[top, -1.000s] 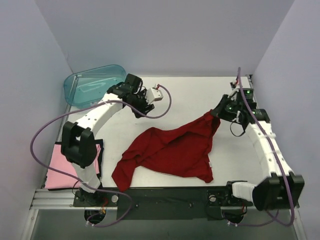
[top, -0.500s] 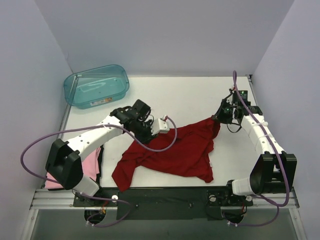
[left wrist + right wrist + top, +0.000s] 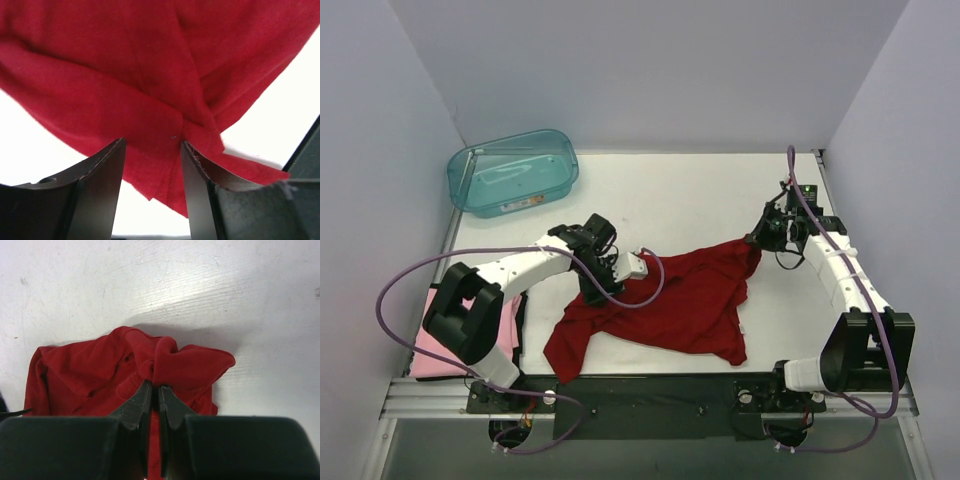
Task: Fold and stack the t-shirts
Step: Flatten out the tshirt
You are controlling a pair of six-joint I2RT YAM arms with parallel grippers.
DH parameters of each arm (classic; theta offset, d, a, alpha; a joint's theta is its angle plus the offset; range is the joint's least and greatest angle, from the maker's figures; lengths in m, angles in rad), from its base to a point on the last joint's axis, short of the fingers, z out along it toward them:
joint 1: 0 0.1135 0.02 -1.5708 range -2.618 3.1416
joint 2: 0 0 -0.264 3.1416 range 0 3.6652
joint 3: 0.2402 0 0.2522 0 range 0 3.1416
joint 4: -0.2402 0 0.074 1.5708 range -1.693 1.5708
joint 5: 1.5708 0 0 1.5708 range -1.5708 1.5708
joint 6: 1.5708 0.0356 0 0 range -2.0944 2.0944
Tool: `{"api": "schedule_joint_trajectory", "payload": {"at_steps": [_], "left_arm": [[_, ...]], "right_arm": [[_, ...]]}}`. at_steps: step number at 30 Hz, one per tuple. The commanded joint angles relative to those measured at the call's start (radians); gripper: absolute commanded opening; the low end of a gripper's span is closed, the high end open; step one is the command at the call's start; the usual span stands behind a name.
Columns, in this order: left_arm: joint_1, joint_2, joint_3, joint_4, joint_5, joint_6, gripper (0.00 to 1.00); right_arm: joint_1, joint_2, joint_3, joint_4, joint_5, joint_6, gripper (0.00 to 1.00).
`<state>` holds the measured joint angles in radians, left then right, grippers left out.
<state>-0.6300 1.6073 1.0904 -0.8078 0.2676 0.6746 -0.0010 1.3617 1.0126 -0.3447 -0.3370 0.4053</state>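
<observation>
Top external view first: your red shirt [image 3: 675,305] is spread in a rumpled heap across the near middle of the bench [image 3: 700,190], 1 part trailing toward the near left edge. Look right, and your right fingers [image 3: 758,238] are at the shirt's far right corner, which rises off the bench to meet them. Right wrist camera confirms it: those 2 fingers [image 3: 145,399] are pressed together on a bunched fold of red cloth [image 3: 165,362], pinching it well above the white surface. Over to your left arm now. The left fingers [image 3: 601,288] are down at the shirt's upper left edge. On the left wrist camera they are spread apart [image 3: 111,167], and a stitched hem of the red shirt [image 3: 150,125] hangs in the gap between them; the right-hand finger touches the cloth, the other one you cannot be sure of. Your pink shirt [image 3: 432,345] lies flat at the near left edge of the bench, partly hidden behind the left arm. A teal tub [image 3: 510,172] sits in the far left corner, well apart from both shirts.
</observation>
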Motion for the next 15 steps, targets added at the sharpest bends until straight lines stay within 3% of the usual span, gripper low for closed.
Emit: {"api": "schedule_joint_trajectory", "payload": {"at_steps": [1,4,9,15], "left_arm": [[0.001,0.0,0.045,-0.034,0.209,0.029,0.59],[0.001,-0.026,0.06,-0.071,0.286,0.063,0.63],[0.018,0.018,0.023,-0.028,0.121,0.123,0.61],[0.059,0.075,0.04,-0.05,0.125,0.16,0.57]], "right_arm": [[-0.027,-0.038,0.004,-0.005,0.01,-0.019,0.0],[-0.028,-0.039,0.011,-0.016,0.01,-0.028,0.0],[-0.034,-0.038,0.015,-0.019,0.006,-0.026,0.0],[-0.039,-0.036,0.014,-0.019,0.0,-0.03,0.0]]}}
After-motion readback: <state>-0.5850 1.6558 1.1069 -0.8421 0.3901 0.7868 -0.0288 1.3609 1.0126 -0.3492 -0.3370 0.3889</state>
